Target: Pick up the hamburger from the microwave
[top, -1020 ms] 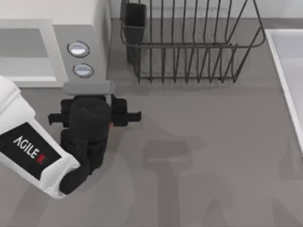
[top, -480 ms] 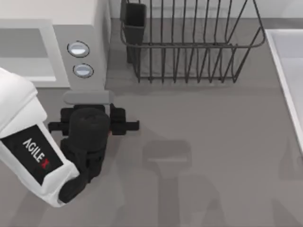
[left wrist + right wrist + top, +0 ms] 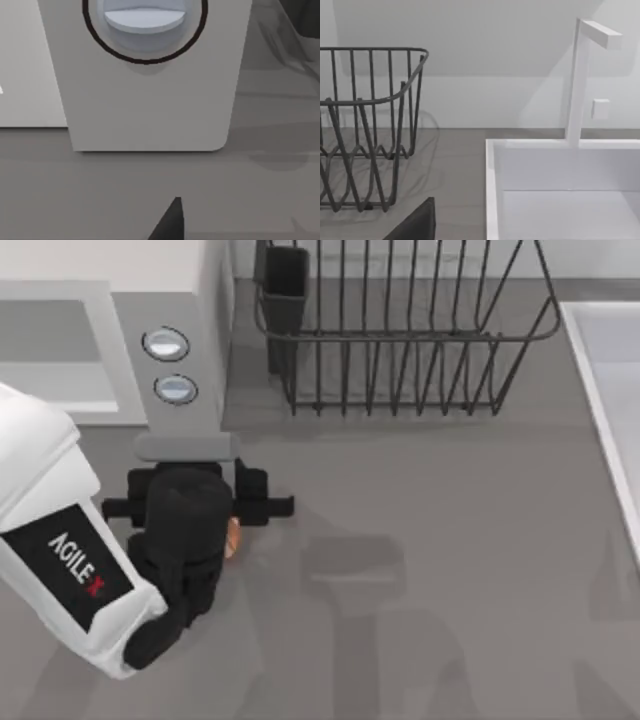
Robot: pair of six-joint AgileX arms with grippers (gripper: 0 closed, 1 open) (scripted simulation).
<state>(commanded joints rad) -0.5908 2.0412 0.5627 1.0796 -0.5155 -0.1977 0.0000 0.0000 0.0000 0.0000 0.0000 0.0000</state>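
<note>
The white microwave [image 3: 190,310] stands at the table's back left, its two round knobs [image 3: 165,343] facing forward. My left gripper [image 3: 195,505] hovers just in front of its lower corner. An orange-brown sliver of the hamburger [image 3: 232,537] peeks out from under the gripper's black body, and the gripper is not shut on it. The left wrist view shows the microwave's front panel [image 3: 150,100], one knob [image 3: 145,15] and one dark fingertip [image 3: 170,222] over the grey table. My right gripper [image 3: 417,222] is parked off to the right.
A black wire dish rack [image 3: 400,340] stands right of the microwave at the back, and the right wrist view shows it too [image 3: 365,125]. A white basin [image 3: 610,390] with an upright post [image 3: 577,80] lines the right edge.
My left gripper has drawn back from the microwave toward the table's front, then held still. The hamburger came along under it, and more of its orange edge shows now.
</note>
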